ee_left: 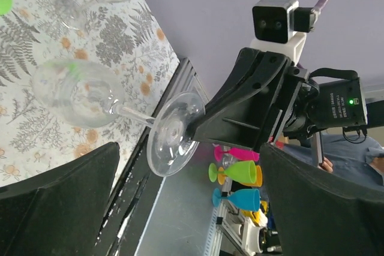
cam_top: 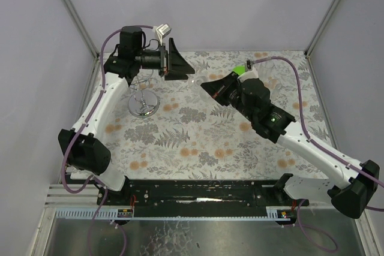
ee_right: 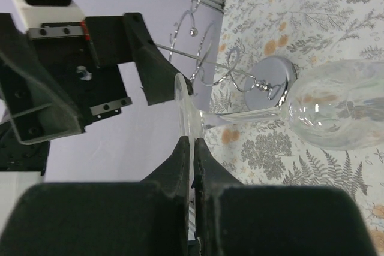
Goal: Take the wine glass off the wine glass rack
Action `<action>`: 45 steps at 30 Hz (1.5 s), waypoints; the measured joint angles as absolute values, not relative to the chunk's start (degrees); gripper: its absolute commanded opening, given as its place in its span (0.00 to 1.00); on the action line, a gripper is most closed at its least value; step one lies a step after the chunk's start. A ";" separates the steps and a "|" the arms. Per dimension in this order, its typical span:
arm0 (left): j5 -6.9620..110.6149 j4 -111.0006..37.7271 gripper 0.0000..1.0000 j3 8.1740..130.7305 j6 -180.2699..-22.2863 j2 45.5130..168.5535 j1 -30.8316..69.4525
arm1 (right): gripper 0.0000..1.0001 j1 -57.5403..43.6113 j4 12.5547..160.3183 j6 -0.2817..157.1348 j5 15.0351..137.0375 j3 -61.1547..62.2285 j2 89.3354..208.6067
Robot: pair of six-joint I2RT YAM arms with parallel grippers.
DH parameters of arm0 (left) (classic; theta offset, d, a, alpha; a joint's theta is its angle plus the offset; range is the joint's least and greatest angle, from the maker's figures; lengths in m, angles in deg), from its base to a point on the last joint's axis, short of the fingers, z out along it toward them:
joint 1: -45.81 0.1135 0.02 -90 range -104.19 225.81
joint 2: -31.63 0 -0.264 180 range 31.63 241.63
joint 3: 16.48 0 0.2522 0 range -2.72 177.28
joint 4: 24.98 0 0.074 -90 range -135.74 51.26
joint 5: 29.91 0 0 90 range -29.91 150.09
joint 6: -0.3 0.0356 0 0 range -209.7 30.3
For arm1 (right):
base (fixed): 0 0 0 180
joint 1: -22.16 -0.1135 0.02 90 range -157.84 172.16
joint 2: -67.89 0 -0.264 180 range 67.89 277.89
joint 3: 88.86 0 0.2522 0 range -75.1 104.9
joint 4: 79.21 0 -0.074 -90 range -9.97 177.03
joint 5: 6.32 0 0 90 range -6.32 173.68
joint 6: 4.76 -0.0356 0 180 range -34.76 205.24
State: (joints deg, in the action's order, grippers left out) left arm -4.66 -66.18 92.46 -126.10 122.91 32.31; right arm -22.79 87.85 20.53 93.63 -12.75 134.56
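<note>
A clear wine glass hangs upside down in the air above the flowered table. My right gripper is shut on the rim of the glass's round foot. In the left wrist view the glass bowl points away from the right fingers that pinch its foot. The wine glass rack, a silver wire stand on a shiny round base, stands apart from the glass, under the left arm. My left gripper is wide open and holds nothing, facing the glass's foot from a short way off.
Tent walls with metal poles close in the table at the back and both sides. Several coloured plastic goblets lie off the table beyond its near edge. A black rail runs along the near edge between the arm bases.
</note>
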 measured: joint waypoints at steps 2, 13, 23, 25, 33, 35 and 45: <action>-5.19 -65.99 1.00 92.13 -126.56 123.20 32.18 | 0.00 -22.79 89.14 20.77 93.61 -12.95 134.37; -7.35 -60.83 0.74 91.10 -131.15 123.63 30.41 | 0.00 -22.79 93.88 21.23 93.22 -14.00 132.49; -11.07 -51.93 0.39 88.70 -139.41 123.63 29.34 | 0.00 -22.79 96.27 21.21 92.72 -15.13 132.53; -11.20 -50.77 0.35 88.44 -140.20 123.63 29.34 | 0.00 -22.79 96.77 21.19 92.67 -15.18 132.49; -11.75 -45.88 0.07 86.91 -143.56 123.66 28.71 | 0.00 -22.79 97.23 21.19 92.69 -15.20 131.29; -12.01 -44.13 0.00 86.71 -144.92 123.72 28.47 | 0.00 -22.76 97.60 21.26 92.76 -15.22 130.78; -14.28 -35.34 0.00 86.69 -149.93 123.92 26.15 | 0.82 -22.74 95.87 23.05 92.61 -14.85 130.28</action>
State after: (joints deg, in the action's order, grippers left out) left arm -14.28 -35.34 86.69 -149.93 123.92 26.15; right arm -22.74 95.87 23.05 92.61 -14.85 130.28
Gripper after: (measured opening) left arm 0.022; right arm 0.630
